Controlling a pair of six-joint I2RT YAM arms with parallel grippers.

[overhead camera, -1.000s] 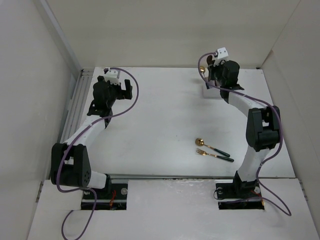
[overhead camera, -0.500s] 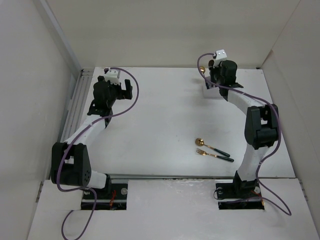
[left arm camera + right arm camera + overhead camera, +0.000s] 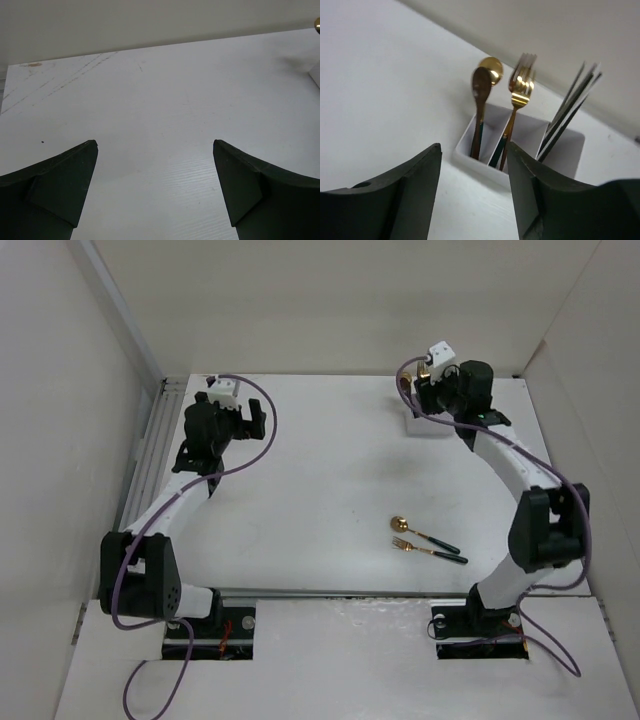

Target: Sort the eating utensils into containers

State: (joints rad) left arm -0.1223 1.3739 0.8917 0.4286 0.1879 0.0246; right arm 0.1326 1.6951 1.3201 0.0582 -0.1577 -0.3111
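Near the 1 o'clock corner of the tabletop (image 3: 320, 480) stood the white holder (image 3: 481, 165), close to the back wall (image 3: 330, 300). From above it was mostly hidden under the right arm's wrist. In the right wrist view, its left compartment held the brown spoon (image 3: 481, 85) with a gold spoon (image 3: 492, 65) just behind it. The middle compartment held a gold fork (image 3: 521, 80) on a dark green handle and a brown fork, and the right one held the thin chopsticks (image 3: 570, 107), leaning toward 1 o'clock. Well apart from the holder, around 4 o'clock from the tabletop's centre, another green-handled spoon (image 3: 420, 533) and a fork (image 3: 430, 550) lay side by side, bowl and tines toward 10 o'clock.

The right arm stretched from its base in a long arc to the far edge. The right hand (image 3: 473, 150) hung just short of the holder, tilted down at it, fingers moderately apart with nothing between them. It seemed clear of the utensil tops, though the angle made that hard to judge.

The left arm was folded at 10 o'clock, a purple cable (image 3: 262, 430) looping over it. The left hand (image 3: 154, 145) was spread wide and empty over bare tabletop.
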